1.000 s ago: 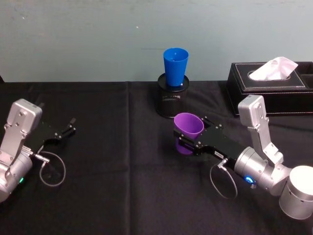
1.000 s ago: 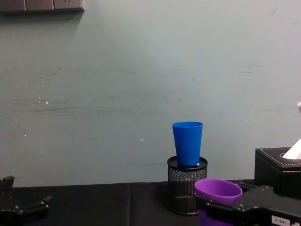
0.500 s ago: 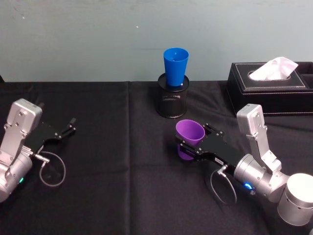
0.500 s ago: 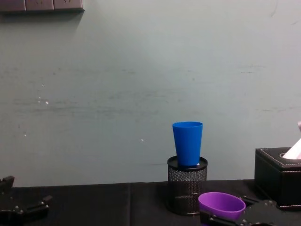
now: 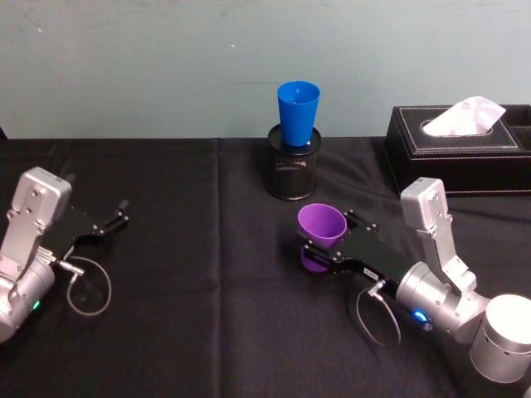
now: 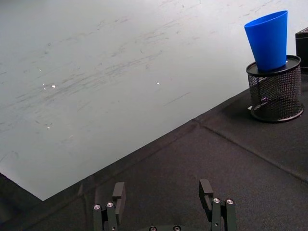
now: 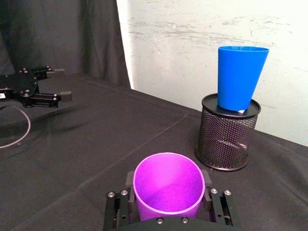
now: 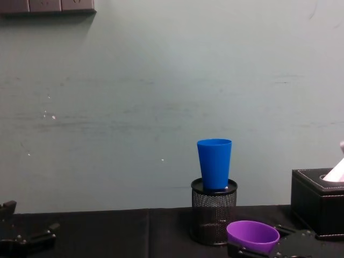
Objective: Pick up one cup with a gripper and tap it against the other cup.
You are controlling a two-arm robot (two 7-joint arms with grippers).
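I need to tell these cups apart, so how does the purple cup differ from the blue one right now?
The purple cup sits low, clamped in the right gripper; the blue cup is free, untouched. The blue cup stands atop the mesh pen holder, higher than the purple one. Both are upright, handleless tapered tumblers.

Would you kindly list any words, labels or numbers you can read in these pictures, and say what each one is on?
No text can be read in these pictures.
Small white label on the right claw, which holds the purple cup: too small to read.
Blue cup, mesh pen holder, tissue box: no markings seen.
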